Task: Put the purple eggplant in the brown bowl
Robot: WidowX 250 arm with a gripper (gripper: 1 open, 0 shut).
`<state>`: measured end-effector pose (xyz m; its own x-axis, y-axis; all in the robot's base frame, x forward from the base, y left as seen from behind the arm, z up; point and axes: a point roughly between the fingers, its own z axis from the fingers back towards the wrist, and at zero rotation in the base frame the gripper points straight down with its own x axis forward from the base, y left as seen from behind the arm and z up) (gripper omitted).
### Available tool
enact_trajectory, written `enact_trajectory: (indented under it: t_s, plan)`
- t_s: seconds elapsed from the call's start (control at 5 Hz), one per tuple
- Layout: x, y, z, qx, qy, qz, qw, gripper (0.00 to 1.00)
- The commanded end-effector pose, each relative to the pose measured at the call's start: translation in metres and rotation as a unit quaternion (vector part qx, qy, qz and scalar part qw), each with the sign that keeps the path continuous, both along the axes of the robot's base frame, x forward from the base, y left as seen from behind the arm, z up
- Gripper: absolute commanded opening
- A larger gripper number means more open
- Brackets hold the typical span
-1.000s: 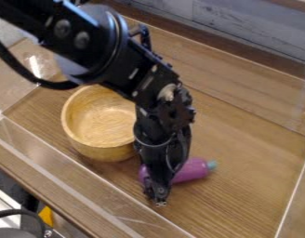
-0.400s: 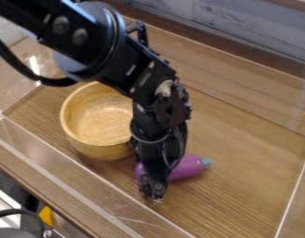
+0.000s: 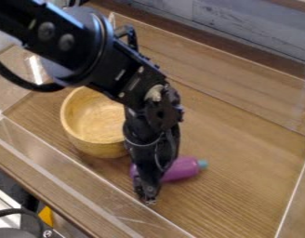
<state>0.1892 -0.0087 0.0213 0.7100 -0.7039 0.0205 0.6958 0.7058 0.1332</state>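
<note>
A black robot arm reaches down from the upper left of the frame, its end effector pointing straight down at the wooden surface in the lower middle. The small glossy purple toy eggplant, teal stem tip toward the right, lies on the surface just right of the fingers, its left part hidden behind them. The fingertips look set around that hidden end, but the dark, blurred fingers leave it unclear how far apart they stand or whether they truly grip it; I cannot tell.

The round light-brown wooden bowl sits at centre left, beside the eggplant and empty.

This looks like the grasping step: the eggplant is still on the surface. Next would come a firm close, a lift clear of the bowl's thick rim, and a short carry toward the upper left.
</note>
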Motion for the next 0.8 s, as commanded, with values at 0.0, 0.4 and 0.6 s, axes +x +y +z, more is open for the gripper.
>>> enact_trajectory:
  t_s: [0.0, 0.4, 0.6]
  plan:
    - [0.0009, 0.0098, 0.0011, 0.001, -0.009, 0.018, 0.9998, 0.00]
    - [0.0006, 0.0182, 0.0047, 0.002, -0.006, 0.014, 0.9999, 0.00]
    - [0.0017, 0.0194, 0.0092, 0.003, -0.003, -0.003, 1.0000, 0.00]
